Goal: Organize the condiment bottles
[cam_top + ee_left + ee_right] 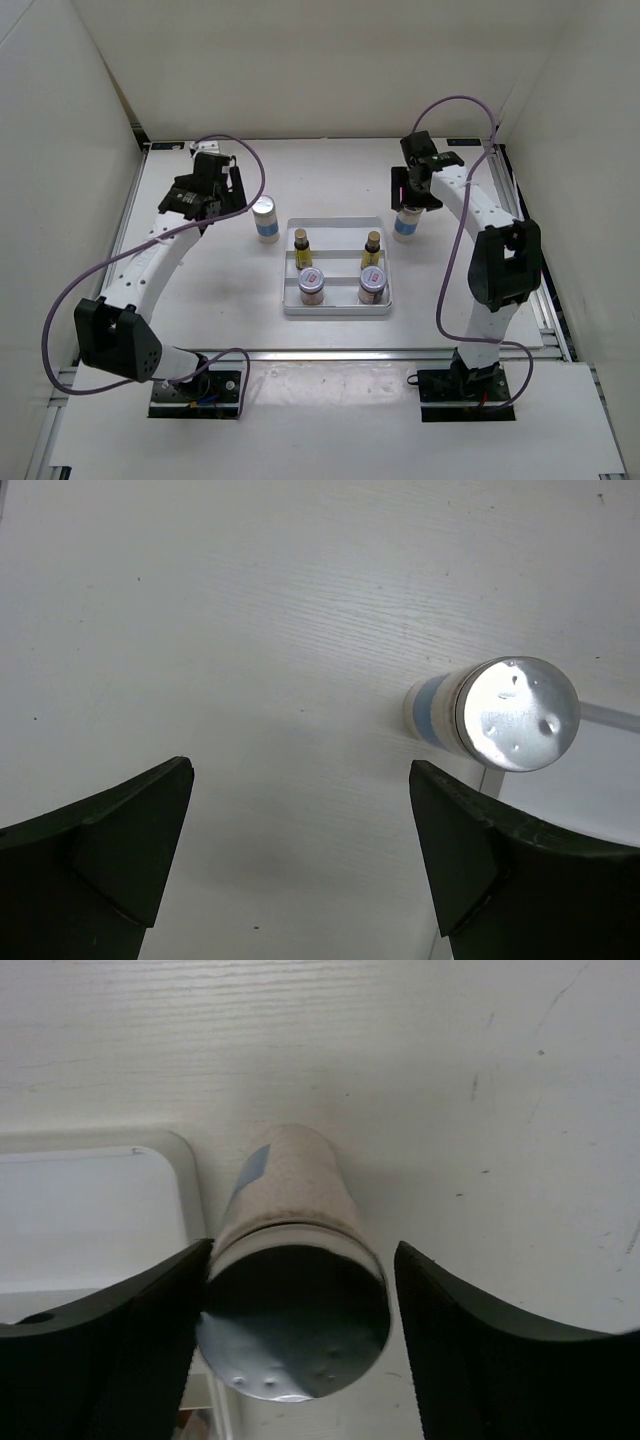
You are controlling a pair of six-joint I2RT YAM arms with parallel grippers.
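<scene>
right pincer (pixel 300 1260) stands open astride an upright white bottle (pixel 290 1195) just right of the tray (pixel 336 312); one jaw touches it. left pincer (pixel 300 770) gapes wide on nothing; the second white bottle (pixel 515 715) stands upright to its right, beside the tray.

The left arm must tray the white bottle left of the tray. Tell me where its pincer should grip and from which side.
Grip the white bottle across its round body at the blue band, coming down from above. It stands upright beside the tray, silver top facing up, so the open left pincer should straddle it cleanly.
</scene>
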